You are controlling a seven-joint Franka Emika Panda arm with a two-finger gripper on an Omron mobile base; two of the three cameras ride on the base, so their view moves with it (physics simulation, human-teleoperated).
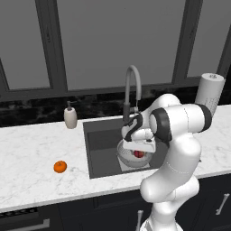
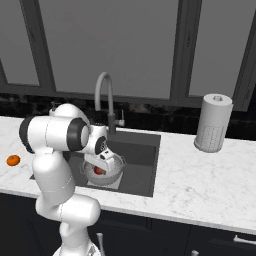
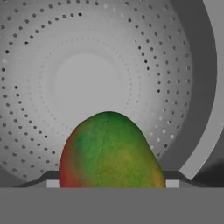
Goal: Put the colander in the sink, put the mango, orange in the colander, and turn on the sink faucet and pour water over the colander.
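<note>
white marble counter (image 1: 31, 149) with grey veining runs along under tall dark-framed windows, with a black speckled backsplash behind it and dark cabinet fronts below. the sink (image 1: 97, 135) is a dark grey rectangular basin set into the counter, its long side running along the counter's length. the sink faucet (image 1: 131, 90) rises behind the basin, a grey gooseneck whose arched spout curves forward over the sink. a small beige soap dispenser (image 1: 70, 117) stands at the basin's back left corner, and a paper towel roll (image 2: 213, 122) stands upright on the counter to the right.

the colander (image 2: 114, 172) sits inside the sink, upright with its open side facing up, on the lighter patch of the basin floor. in the hand view its perforated bowl (image 3: 96, 65) lies just below the camera. the mango (image 3: 111, 151) fills the lower middle of that view, green shading to red and yellow at its edges, its long axis running up the picture with the narrower end toward the bowl's centre. the gripper (image 1: 137, 151) hangs over the colander; its fingertips are hidden, so i cannot tell whether it clasps the mango or has let go. the orange (image 1: 60, 167) rests on the counter well to the left of the sink.
</note>
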